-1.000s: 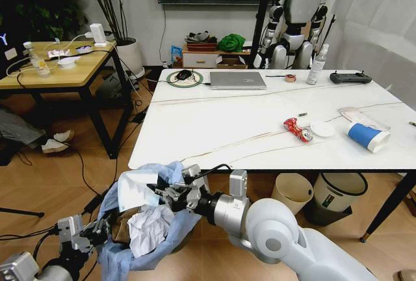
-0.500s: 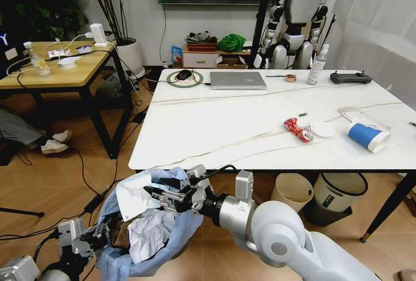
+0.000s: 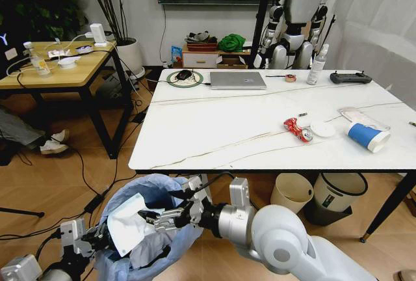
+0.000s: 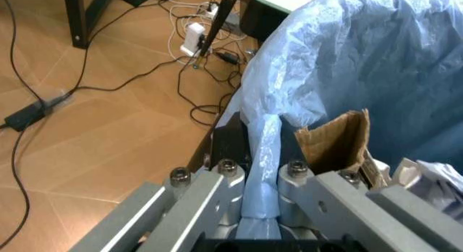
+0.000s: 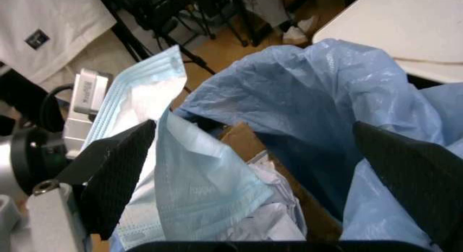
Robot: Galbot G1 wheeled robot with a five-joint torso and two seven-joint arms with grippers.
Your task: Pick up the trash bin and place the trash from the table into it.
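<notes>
Your right hand (image 3: 170,214) hangs over the mouth of the small dark round bin lined with crinkly light-blue plastic (image 3: 156,193), fingers spread wide, a pale blue pleated face mask (image 5: 170,170) lying against one of them. Your left hand (image 4: 259,200) is pressed together on a fold of the liner at the bin's rim. Below the right hand, the bin holds a brown cardboard piece (image 4: 334,143) and crumpled white tissue (image 5: 271,222). Well beyond it, on the white marble-look tabletop (image 3: 221,125), lie a crushed red can (image 3: 297,129) and a blue-white paper cup (image 3: 368,136).
</notes>
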